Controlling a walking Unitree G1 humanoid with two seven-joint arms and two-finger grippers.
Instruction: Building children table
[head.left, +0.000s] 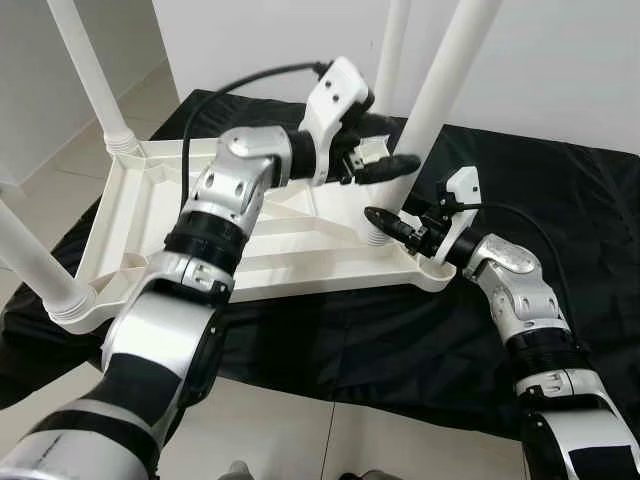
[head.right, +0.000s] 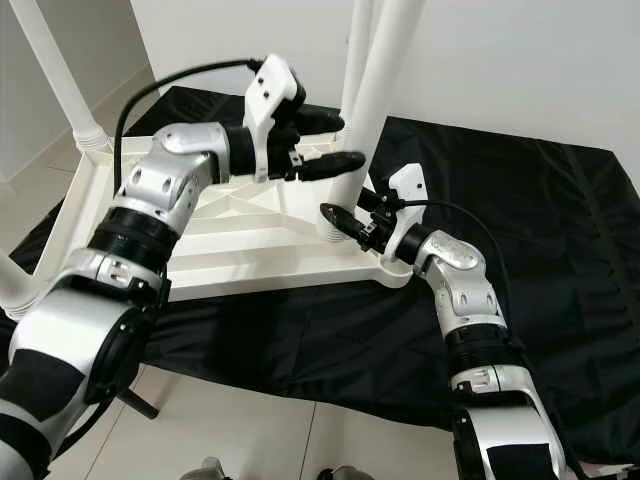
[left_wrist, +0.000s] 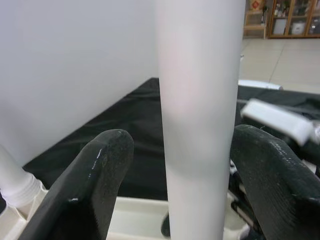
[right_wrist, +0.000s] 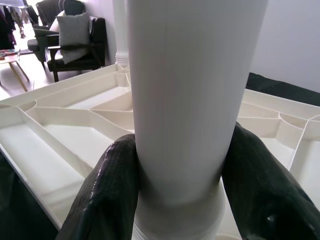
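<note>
Upturned white children's table (head.left: 250, 235): right jaws (right_wrist: 180, 195) grip one table leg (head.left: 437, 105) at its base; left jaws (left_wrist: 197, 180) open around it higher up.

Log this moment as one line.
right gripper: clamped on near-right table leg at base | left gripper: open around it higher | tabletop: upside down

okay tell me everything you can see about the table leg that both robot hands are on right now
The leg is a smooth white tube, plastic by the look of it, standing nearly upright by the near right corner of the upturned white tabletop, which lies on a black cloth. A ribbed collar rings its base. The right hand clamps it low, just above that collar, both pads pressed on. The left hand straddles it higher up, with a small gap at one side. Its top runs out of frame.
</note>
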